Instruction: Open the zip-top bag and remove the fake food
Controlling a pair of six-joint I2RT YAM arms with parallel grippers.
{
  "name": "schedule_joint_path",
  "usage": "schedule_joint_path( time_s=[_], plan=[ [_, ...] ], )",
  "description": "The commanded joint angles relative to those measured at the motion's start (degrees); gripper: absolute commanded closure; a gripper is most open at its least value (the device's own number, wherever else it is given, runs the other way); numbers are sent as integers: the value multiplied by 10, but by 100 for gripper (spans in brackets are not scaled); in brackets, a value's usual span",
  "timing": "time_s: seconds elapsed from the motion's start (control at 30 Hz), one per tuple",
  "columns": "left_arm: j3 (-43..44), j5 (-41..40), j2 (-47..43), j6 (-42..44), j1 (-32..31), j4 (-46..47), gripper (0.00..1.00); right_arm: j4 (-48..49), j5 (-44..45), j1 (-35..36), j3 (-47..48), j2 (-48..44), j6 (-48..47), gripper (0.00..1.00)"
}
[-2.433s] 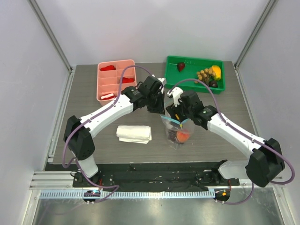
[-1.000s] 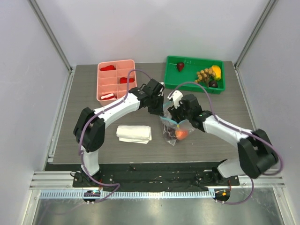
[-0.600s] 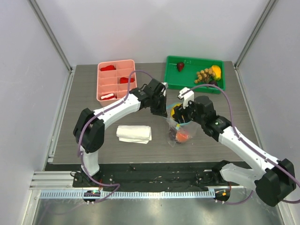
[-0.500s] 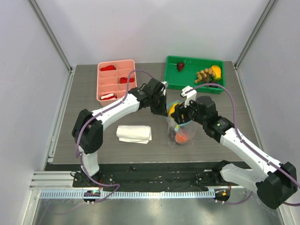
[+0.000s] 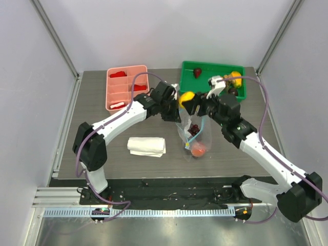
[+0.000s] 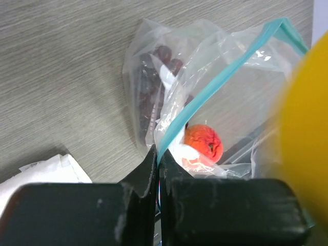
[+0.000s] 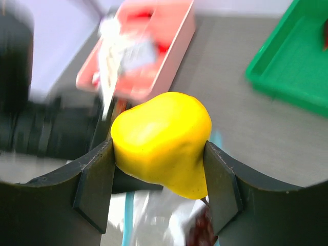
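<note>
The left pincer (image 6: pixel 158 159) is clenched on the zip edge of the bag (image 6: pixel 215 87), which drops below it to the tabletop (image 6: pixel 66 77), with grapes (image 6: pixel 154 72) and a red-orange piece (image 6: pixel 203 142) inside. Just right of it, the right pincer (image 7: pixel 160 169) grasps a yellow fruit (image 7: pixel 161 136) above the bag's mouth.

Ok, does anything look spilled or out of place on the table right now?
Nothing stands out. The left gripper pinches the zip-top bag by its blue strip, grapes and a red-orange piece inside. The right gripper holds a yellow fruit outside it. No food lies loose on the table.
</note>
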Motion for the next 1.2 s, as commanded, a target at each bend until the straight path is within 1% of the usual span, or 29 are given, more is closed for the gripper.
schedule_joint_path(
  time_s=[0.0,0.03,0.1,0.13,0.17,0.23,0.27,0.33,0.43,0.6,0.67,0.77,0.8,0.83,0.9,0.93,1.0,1.03,1.1,1.13,1.17],
  plan=[
    [14,-4,-35,7,-3,-8,100,74,99,-6,135,62,23,99],
    [15,-5,-35,10,-3,-12,100,68,110,-9,173,97,9,99],
    [15,-6,-36,11,-3,-13,100,70,120,-32,205,130,7,99],
    [15,-5,-35,12,-3,-14,100,69,128,-40,237,150,9,99],
    [14,-1,-36,12,-3,-13,100,65,136,-48,254,187,9,99],
    [11,-1,-39,12,-3,-13,100,59,145,-72,293,229,-13,99],
    [9,0,-42,13,-3,-14,100,59,152,-80,302,267,-22,99],
    [6,-6,-46,16,-4,-14,100,58,147,-111,330,304,-30,99],
    [4,-10,-51,19,-3,-16,100,44,141,-140,372,382,-50,99],
    [1,0,-53,14,-3,-20,100,31,138,-159,411,490,-104,99],
    [1,-8,-55,19,-3,-25,100,30,138,-169,418,518,-106,99],
    [5,-16,-56,26,-3,-37,100,4,122,-176,459,580,-116,98],
    [7,-14,-56,26,-3,-38,100,-3,122,-177,483,595,-121,96],
    [7,-12,-56,27,-3,-36,100,-23,122,-178,493,617,-131,93],
    [8,-7,-59,29,-3,-33,100,-30,125,-179,510,634,-133,86],
    [7,-3,-62,31,-3,-24,100,-34,124,-180,516,646,-133,76],
    [3,1,-69,29,-3,-13,100,-49,129,-180,534,653,-132,62],
    [1,1,-71,27,-3,-5,100,-59,132,-180,541,654,-127,48],
    [4,1,-73,26,-3,-5,100,-101,139,-180,574,664,-124,33],
    [8,1,-72,26,-3,-5,100,-115,141,-178,584,663,-123,15],
    [11,3,-70,26,-3,-3,100,-129,144,-179,592,656,-124,1]
  ],
)
